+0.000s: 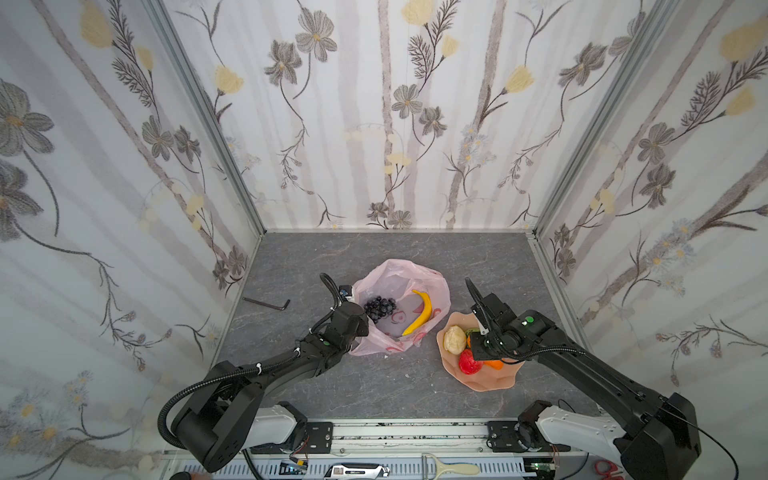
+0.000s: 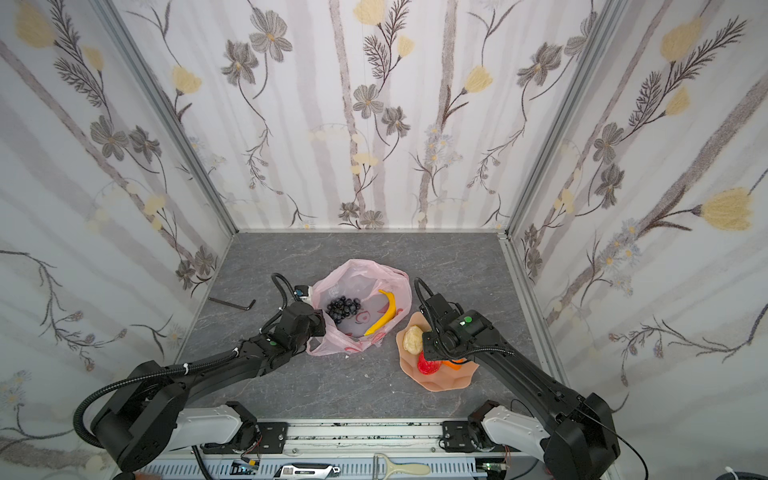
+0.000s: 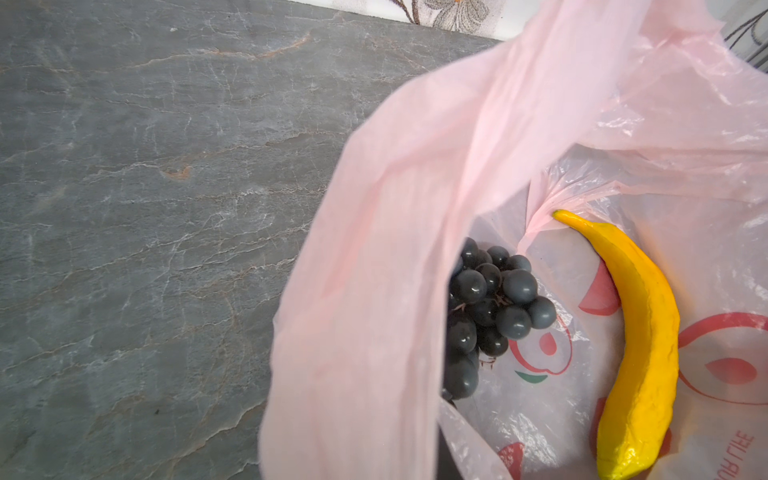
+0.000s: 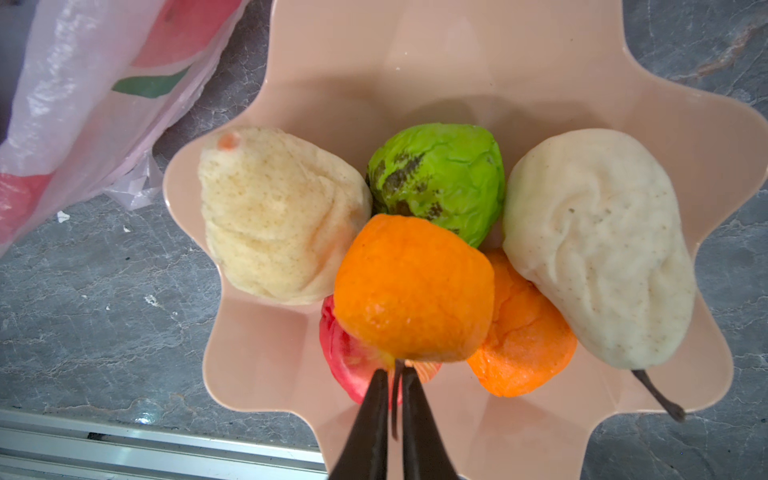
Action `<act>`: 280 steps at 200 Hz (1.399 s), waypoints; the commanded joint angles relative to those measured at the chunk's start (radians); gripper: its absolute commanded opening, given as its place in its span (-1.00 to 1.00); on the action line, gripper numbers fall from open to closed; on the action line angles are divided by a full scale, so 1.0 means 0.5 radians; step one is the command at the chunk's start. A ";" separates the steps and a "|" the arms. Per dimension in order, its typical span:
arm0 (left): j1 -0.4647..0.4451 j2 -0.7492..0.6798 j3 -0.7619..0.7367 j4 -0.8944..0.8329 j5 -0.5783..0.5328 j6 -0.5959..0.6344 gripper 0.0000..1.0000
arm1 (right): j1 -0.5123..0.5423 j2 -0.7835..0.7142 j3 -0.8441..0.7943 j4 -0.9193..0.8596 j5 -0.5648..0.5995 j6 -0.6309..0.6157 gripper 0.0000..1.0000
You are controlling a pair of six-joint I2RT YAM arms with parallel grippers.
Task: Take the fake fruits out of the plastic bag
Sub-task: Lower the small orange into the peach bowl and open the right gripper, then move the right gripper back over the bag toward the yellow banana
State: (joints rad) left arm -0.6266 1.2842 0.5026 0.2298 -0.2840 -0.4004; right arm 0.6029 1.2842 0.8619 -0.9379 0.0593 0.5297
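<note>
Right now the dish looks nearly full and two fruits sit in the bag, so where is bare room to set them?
Bare tabletop lies between the plastic bag, the dish and the front rail, and behind the bag to the back wall. Crowded: the dish's middle, heaped with six fruits, and the narrow bag-dish gap.

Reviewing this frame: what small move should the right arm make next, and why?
Probably open the right gripper's jaws wider and lift straight up off the dish. The orange already rests in the dish on a red apple, right at the jaw tips, so nothing more needs carrying there, while the banana and grape bunch wait in the open plastic bag.
</note>
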 commanded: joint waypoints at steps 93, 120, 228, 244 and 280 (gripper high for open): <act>-0.001 0.015 0.013 0.007 -0.035 -0.006 -0.70 | 0.002 -0.131 0.105 0.034 0.146 -0.020 -0.22; -0.001 -0.005 0.016 0.005 -0.024 -0.015 -0.70 | 0.006 -0.246 0.191 0.198 0.071 -0.001 -0.09; 0.163 -0.043 0.341 -0.178 -0.460 -0.070 -1.00 | 0.350 0.671 0.670 1.313 -0.154 0.078 -0.02; 0.210 -0.162 0.334 -0.232 -0.499 -0.135 -1.00 | 0.389 0.842 0.734 1.359 -0.186 0.077 -0.02; 0.224 -0.389 0.169 -0.386 -0.518 -0.333 -1.00 | 0.523 1.147 0.810 1.406 -0.183 0.070 -0.01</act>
State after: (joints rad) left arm -0.5167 1.1423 0.6357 0.1081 -0.5114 -0.4755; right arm 0.8333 1.7889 1.2430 -0.2955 -0.0204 0.5819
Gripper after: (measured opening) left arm 0.051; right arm 0.493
